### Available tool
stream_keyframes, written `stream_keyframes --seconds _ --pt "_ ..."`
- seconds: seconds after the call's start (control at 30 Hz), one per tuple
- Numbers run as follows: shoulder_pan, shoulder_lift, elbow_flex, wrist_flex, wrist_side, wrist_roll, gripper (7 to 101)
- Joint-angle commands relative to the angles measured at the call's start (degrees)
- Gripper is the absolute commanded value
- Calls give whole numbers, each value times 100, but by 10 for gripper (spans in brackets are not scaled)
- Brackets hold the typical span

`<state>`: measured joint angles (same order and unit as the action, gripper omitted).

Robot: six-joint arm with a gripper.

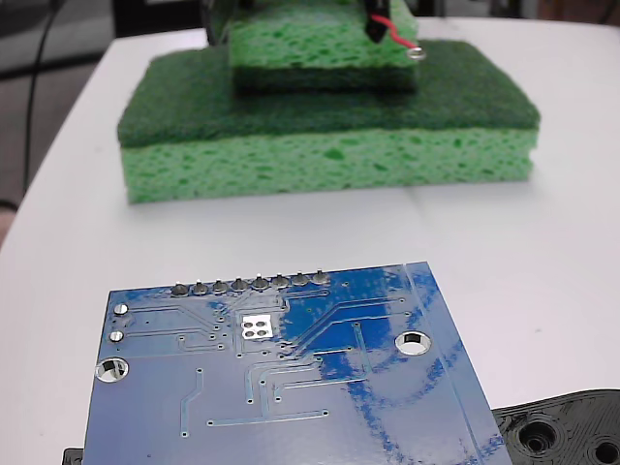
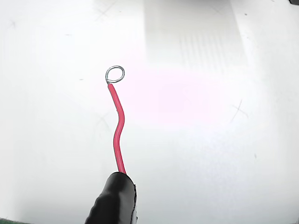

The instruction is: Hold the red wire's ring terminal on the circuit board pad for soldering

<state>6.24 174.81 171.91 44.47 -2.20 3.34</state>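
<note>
The blue circuit board (image 1: 291,387) lies flat in the foreground of the fixed view. Its small silvery pad (image 1: 257,327) with four dark dots sits just below the row of solder pins (image 1: 250,285). Far behind it, at the top edge, the red wire (image 1: 397,37) hangs from its black sleeve (image 1: 378,24). Its ring terminal (image 1: 417,53) shows in front of the upper sponge, well away from the pad. In the wrist view the black sleeve (image 2: 114,198) juts in from the bottom and the curvy red wire (image 2: 117,135) ends in the ring terminal (image 2: 115,73) above a white surface. The wire is carried in the air; the gripper's fingers are cut off by the frame edges.
Two green sponges are stacked behind the board, a large one (image 1: 329,145) with a smaller one (image 1: 320,48) on top. A black plastic piece with holes (image 1: 567,431) lies at the board's lower right. The white table (image 1: 542,271) runs between sponges and board.
</note>
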Motion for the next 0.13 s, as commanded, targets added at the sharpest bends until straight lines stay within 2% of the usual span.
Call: stream_keyframes --seconds 0.03,0.13 --pt "0 18 -35 -9 -18 0 1003" --pt "0 18 -35 -9 -18 0 1003"
